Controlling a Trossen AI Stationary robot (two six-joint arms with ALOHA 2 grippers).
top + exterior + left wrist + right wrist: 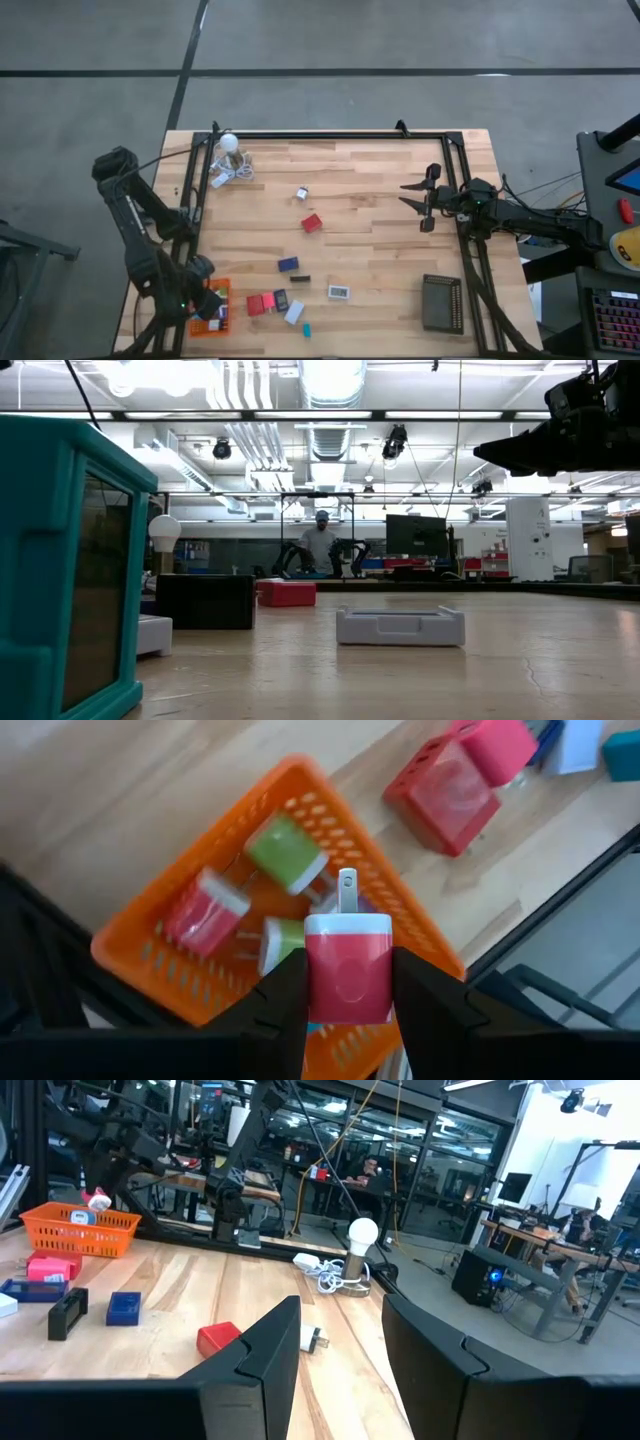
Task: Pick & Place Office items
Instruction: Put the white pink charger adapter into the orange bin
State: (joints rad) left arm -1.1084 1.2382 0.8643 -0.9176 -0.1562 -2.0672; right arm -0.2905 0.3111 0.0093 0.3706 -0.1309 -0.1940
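We see wooden table (380, 200), busy lab room behind, person (320, 540) far off in low view. Right gripper (428, 203) hovers over table's right side, fingers apart, empty. Left gripper (348, 995) clamped on red-and-white plug piece (348, 970), right above orange tray (150, 935) at near-left corner. Left wrist view best shows tray contents: green piece (282, 852), pink piece (205, 910). Other items scattered mid-table: red block (312, 223), navy block (288, 264).

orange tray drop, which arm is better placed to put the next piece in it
Left. Its end effector already grips a red plug adapter directly above the orange tray. The right end effector hangs empty and open, far across the table.
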